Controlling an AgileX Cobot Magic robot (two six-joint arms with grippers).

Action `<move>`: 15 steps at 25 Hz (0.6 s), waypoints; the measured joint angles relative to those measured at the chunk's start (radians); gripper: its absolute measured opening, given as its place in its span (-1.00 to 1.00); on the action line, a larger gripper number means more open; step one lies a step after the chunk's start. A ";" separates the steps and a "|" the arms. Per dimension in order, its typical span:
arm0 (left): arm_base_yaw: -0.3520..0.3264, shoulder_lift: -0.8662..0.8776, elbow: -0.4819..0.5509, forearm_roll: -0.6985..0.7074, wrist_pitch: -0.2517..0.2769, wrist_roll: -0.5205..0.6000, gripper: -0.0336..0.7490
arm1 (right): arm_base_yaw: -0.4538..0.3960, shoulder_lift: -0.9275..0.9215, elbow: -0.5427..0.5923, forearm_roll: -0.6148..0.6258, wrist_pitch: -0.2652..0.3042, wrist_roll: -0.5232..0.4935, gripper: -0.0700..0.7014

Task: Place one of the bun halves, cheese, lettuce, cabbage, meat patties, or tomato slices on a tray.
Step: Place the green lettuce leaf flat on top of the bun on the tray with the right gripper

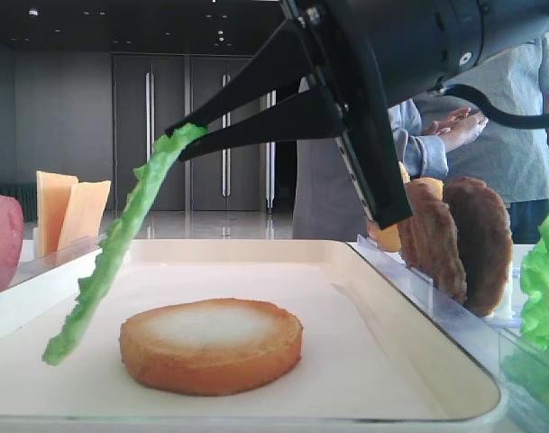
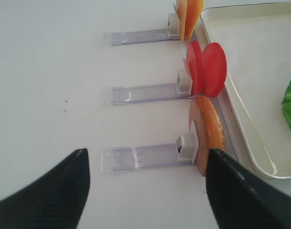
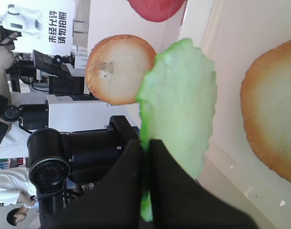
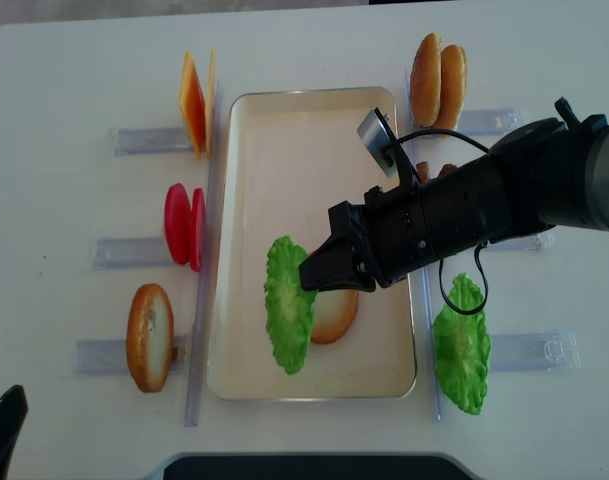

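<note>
Right fingers (image 4: 306,275): pinched shut on edge of lettuce (image 4: 288,317).
Lettuce: hangs tilted above tray (image 4: 246,240), partly over flat bun half (image 1: 211,345) lying on liner.
Left fingers (image 2: 145,186): spread wide, holding nothing, over white tabletop (image 2: 49,71) beside clear holders w/ tomato slices (image 2: 207,69).

From overhead, I see the lettuce (image 4: 288,318) and right arm hiding most of the bun half (image 4: 336,316).
</note>
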 joint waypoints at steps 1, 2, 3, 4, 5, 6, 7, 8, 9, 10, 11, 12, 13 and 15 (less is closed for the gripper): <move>0.000 0.000 0.000 0.000 0.000 0.000 0.56 | -0.001 0.001 0.000 0.000 0.000 -0.003 -0.80; 0.000 0.000 0.000 0.000 0.000 0.000 0.56 | -0.004 0.001 0.000 0.000 0.001 -0.007 -0.80; 0.000 0.000 0.000 0.000 0.000 0.000 0.56 | -0.009 0.001 0.000 0.001 0.002 -0.012 -0.80; 0.000 0.000 0.000 0.000 0.000 0.000 0.56 | -0.016 0.001 0.000 0.003 0.004 -0.014 -0.80; 0.000 0.000 0.000 0.000 0.000 0.000 0.56 | -0.025 0.001 0.000 0.004 0.007 -0.015 -0.80; 0.000 0.000 0.000 0.000 0.000 0.000 0.56 | -0.034 0.001 0.000 0.004 0.012 -0.016 -0.80; 0.000 0.000 0.000 0.000 0.000 0.000 0.56 | -0.039 0.001 0.000 0.004 0.013 -0.017 -0.80; 0.000 0.000 0.000 0.000 0.000 0.000 0.56 | -0.042 0.001 0.000 0.004 0.013 -0.019 -0.80; 0.000 0.000 0.000 0.000 0.000 0.000 0.56 | -0.045 0.001 0.000 0.004 0.013 -0.020 -0.80; 0.000 0.000 0.000 0.000 0.000 0.000 0.56 | -0.047 0.002 0.000 0.004 0.013 -0.021 -0.80; 0.000 0.000 0.000 0.000 0.000 0.000 0.56 | -0.047 0.003 0.000 0.004 0.013 -0.022 -0.80; 0.000 0.000 0.000 0.000 0.000 0.000 0.56 | -0.047 0.002 0.000 0.004 0.013 -0.022 -0.80; 0.000 0.000 0.000 0.000 0.000 0.000 0.56 | -0.047 0.002 0.000 0.004 0.013 -0.022 -0.80; 0.000 0.000 0.000 0.000 0.000 0.000 0.56 | -0.047 0.002 0.000 0.005 0.014 -0.022 -0.80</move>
